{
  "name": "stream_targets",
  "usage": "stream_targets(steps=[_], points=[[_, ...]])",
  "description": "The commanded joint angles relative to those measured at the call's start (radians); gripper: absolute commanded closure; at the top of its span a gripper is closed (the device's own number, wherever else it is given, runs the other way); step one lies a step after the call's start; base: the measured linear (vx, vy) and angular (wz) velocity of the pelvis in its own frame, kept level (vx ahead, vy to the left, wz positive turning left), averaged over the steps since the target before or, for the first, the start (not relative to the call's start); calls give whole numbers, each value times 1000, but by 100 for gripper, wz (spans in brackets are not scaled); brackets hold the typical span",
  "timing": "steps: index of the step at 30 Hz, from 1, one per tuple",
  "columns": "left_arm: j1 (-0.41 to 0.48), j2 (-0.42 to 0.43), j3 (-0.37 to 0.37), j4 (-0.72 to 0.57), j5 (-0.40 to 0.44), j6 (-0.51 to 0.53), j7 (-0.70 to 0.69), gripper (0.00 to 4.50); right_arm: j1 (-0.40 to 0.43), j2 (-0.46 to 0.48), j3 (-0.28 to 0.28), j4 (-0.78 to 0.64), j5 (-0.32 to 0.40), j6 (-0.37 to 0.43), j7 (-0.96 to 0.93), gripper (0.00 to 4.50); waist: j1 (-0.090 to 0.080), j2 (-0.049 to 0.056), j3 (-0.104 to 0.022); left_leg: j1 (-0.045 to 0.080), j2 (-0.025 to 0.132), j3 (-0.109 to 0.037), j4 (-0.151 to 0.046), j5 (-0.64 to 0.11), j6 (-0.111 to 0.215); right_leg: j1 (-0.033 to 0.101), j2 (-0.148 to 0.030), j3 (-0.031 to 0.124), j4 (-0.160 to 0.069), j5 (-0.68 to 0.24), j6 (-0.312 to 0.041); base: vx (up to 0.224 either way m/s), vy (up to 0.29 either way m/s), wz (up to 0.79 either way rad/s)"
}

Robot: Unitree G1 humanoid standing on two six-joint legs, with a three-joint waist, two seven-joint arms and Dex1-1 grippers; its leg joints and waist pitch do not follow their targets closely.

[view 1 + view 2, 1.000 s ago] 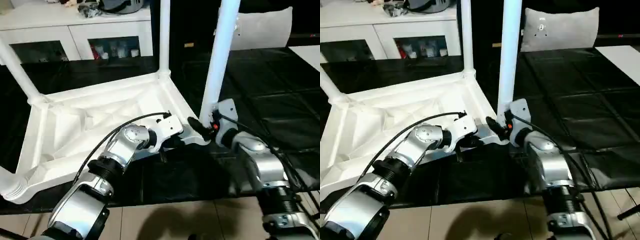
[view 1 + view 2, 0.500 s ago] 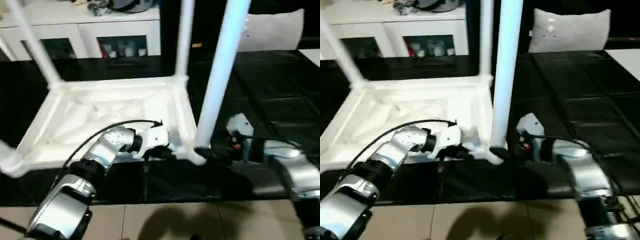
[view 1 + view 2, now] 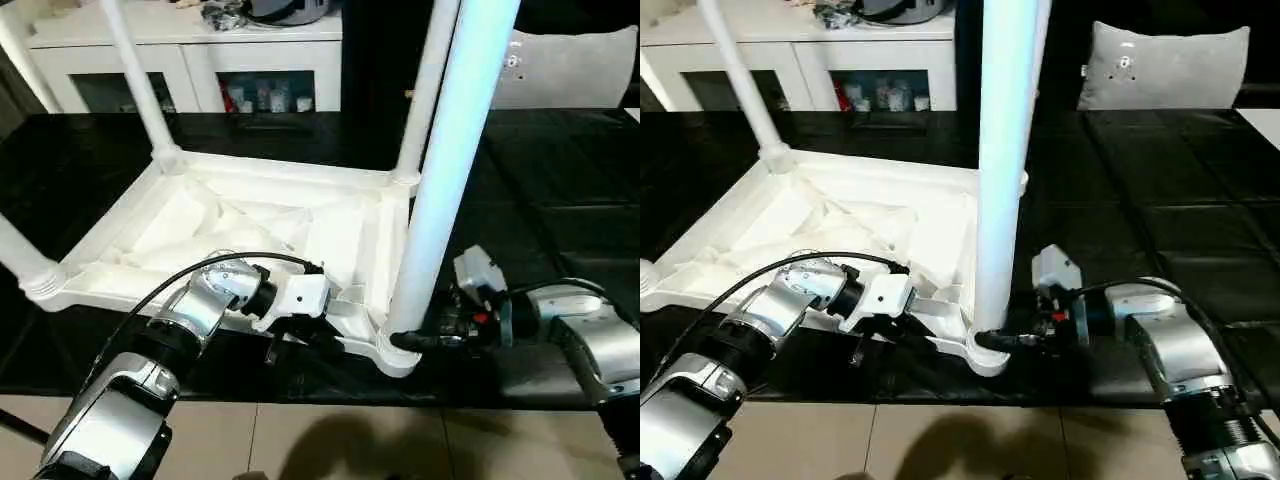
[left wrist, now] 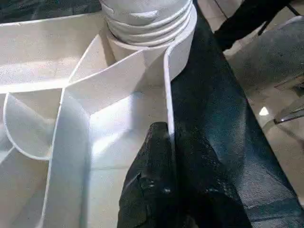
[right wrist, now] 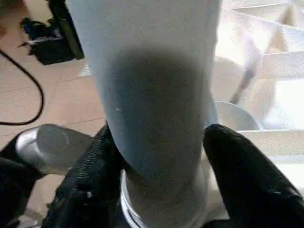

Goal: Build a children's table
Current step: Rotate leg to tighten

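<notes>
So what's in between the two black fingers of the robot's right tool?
In the right wrist view, the near white table leg stands between the right tool's fingers, low down by its corner socket.

The children's table is seen upside down on a black surface, with 4 legs standing in its corners. Its near rim is met by the left gripper; the nearest leg stands at the fingertips of the right gripper.
</notes>
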Motion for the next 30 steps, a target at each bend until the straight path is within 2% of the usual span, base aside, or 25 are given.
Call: stream_targets(steps=[1, 4, 5, 10, 13, 15, 17, 18, 19, 20, 21, 22, 24, 25, 26, 27, 28, 30], points=[[9, 1, -45, -31, 8, -32, -62, 450, -12, -2, 0, -14, 15, 12, 9, 196, -2, -25, -66, -10, 19, 15, -68, -155, 104, 68, -40, 53, -69, -356, -147, 0, 0, 0], [12, 9, -48, -33, 9, -35, -72, 450, -5, -2, 2, -20, 21, 20, 14, 218, -3, -25, -67, -12, 17, 16, -68, -154, 102, 70, -39, 52, -70, -357, -142, 0, 0, 0], [12, 9, -48, -33, 9, -36, -72, 450, -5, -2, 2, -20, 22, 20, 15, 238, -2, -25, -67, -12, 17, 15, -68, -151, 101, 69, -39, 52, -69, -354, -141, 0, 0, 0], [17, 12, -36, -36, -2, -6, -76, 450, 22, 13, -4, -52, 56, 55, 4, 251, -4, -24, -66, -11, 18, 15, -69, -156, 99, 69, -39, 52, -70, -356, -142, 0, 0, 0], [14, 2, -20, -33, -7, 40, -43, 450, 39, 35, -13, -81, 68, 82, -35, 254, -4, -25, -64, -11, 16, 16, -70, -159, 92, 68, -39, 52, -73, -378, -131, 0, 0, 0], [11, -5, -13, -31, -6, 63, -21, 450, 41, 46, -15, -83, 58, 85, -65, 254, -6, -24, -62, -10, 12, 17, -69, -171, 83, 66, -38, 48, -80, -424, -114, 0, 0, 0], [-1, -43, 16, -29, -2, 156, 93, 450, 15, 133, -29, -39, -39, 96, -298, 254, -11, -19, -58, -7, 10, 16, -70, -181, 65, 61, -36, 46, -85, -459, -101, 0, 0, 0], [-2, -49, 20, -31, 1, 175, 114, 450, 8, 153, -32, -26, -63, 90, -351, 254, -20, -23, -55, -7, 4, 16, -71, -198, 43, 61, -35, 40, -92, -505, -80, 0, 0, 0], [-2, -51, 20, -32, 2, 180, 118, 450, 5, 158, -33, -22, -68, 92, -365, 254, -20, -23, -55, -7, 4, 16, -71, -198, 43, 61, -35, 40, -92, -505, -80, 0, 0, 0], [-4, -76, 28, -46, 7, 235, 172, 450, -23, 215, -48, 13, -98, 130, -495, 255, -40, -21, -53, -9, -2, 11, -71, -230, 27, 62, -33, 31, -99, -557, -51, 0, 0, 0], [-5, -95, 34, -55, 8, 268, 210, 450, -38, 248, -56, 28, -104, 163, -561, 256, -48, -18, -52, -8, -4, 10, -70, -246, 23, 60, -33, 28, -101, -570, -47, 0, 0, 0], [-6, -99, 36, -57, 8, 274, 218, 450, -41, 255, -57, 30, -106, 167, -573, 256, -68, -17, -50, -13, -7, 6, -68, -275, 21, 63, -31, 20, -106, -598, -32, 0, 0, 0], [-14, -140, 46, -76, 25, 339, 306, 450, -70, 335, -71, 45, -118, 219, -703, 256, -97, -10, -54, -10, -6, 1, -66, -297, 28, 63, -33, 15, -113, -583, -32, 0, 0, 0], [-14, -140, 46, -76, 25, 339, 306, 450, -70, 335, -71, 45, -118, 219, -703, 256, -102, -10, -54, -11, -5, 1, -68, -299, 34, 63, -32, 16, -115, -572, -36, 0, 0, 0], [-21, -164, 48, -83, 48, 371, 365, 450, -87, 378, -61, 58, -160, 218, -780, 256, -114, -12, -56, -14, -2, -1, -70, -298, 40, 65, -33, 18, -111, -543, -48, 0, 0, 0], [-23, -173, 50, -85, 54, 382, 385, 450, -93, 393, -57, 64, -180, 214, -810, 256, -118, -12, -55, -17, -4, -1, -69, -297, 44, 66, -32, 17, -111, -538, -51, 0, 0, 0], [-24, -187, 55, -85, 58, 395, 410, 450, -104, 416, -58, 83, -201, 214, -855, 256, -123, -13, -56, -15, -7, 1, -68, -294, 49, 65, -32, 18, -113, -539, -52, 0, 0, 0], [-28, -213, 63, -78, 62, 406, 453, 450, -118, 448, -58, 123, -206, 165, -881, 256, -129, -13, -56, -14, -8, 3, -66, -289, 55, 61, -35, 19, -111, -541, -63, 0, 0, 0]])
